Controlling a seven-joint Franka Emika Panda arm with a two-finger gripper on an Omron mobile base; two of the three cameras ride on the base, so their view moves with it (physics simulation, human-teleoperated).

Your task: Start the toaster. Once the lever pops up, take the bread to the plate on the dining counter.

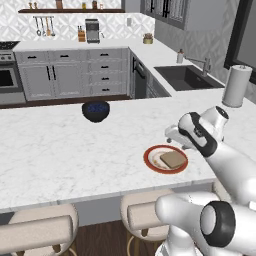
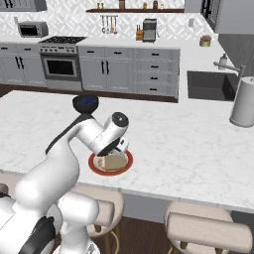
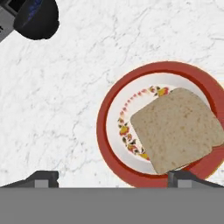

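The end effector [image 3: 112, 177] stood fully open and held nothing; its two dark finger tips rose at the bottom of the hand view, well apart. The small tan-brown slice of toast with a darker crust [image 3: 178, 130] lay flat on the round plate with a red-orange rim and pale patterned centre [image 3: 114, 131], right of the plate's middle, one corner over the rim. The plate rested near the front edge of the white marble-patterned table [image 1: 60, 150]; the dark blue bowl [image 1: 95, 111] sat well apart, toward the upper left of the hand view.

Judgement: the slice appeared delivered, so the step in hand was withdrawal. Retract straight upward with the jaws wide, so neither finger tip drags the slice.

The white arm reached forward over the plate, wrist bent downward, hand pointing at the table.
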